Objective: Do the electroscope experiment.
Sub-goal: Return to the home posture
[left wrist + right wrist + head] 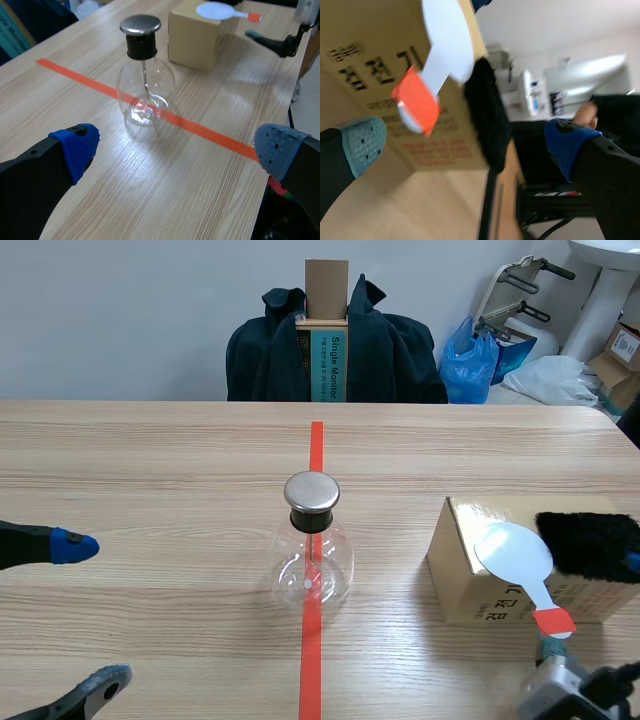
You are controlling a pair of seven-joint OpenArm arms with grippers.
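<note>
The electroscope (312, 540), a clear glass flask with a metal cap and a thin rod inside, stands on the red tape line at mid-table. My left gripper (175, 145) is open, a short way before the flask (145, 85), touching nothing. A white round paddle (515, 555) with an orange-red handle end lies on a cardboard box (470, 585); its handle sticks out over the box's near edge. A black fur pad (590, 543) rests on the box beside it. My right gripper (465, 145) is open just before the handle end (415, 100), which sits near the grey-green pad (362, 142).
The box (192, 40) stands to the right of the flask with a gap between them. A chair draped with a dark jacket (335, 350) stands behind the far table edge. Blue and white bags (475, 365) and boxes lie at the back right.
</note>
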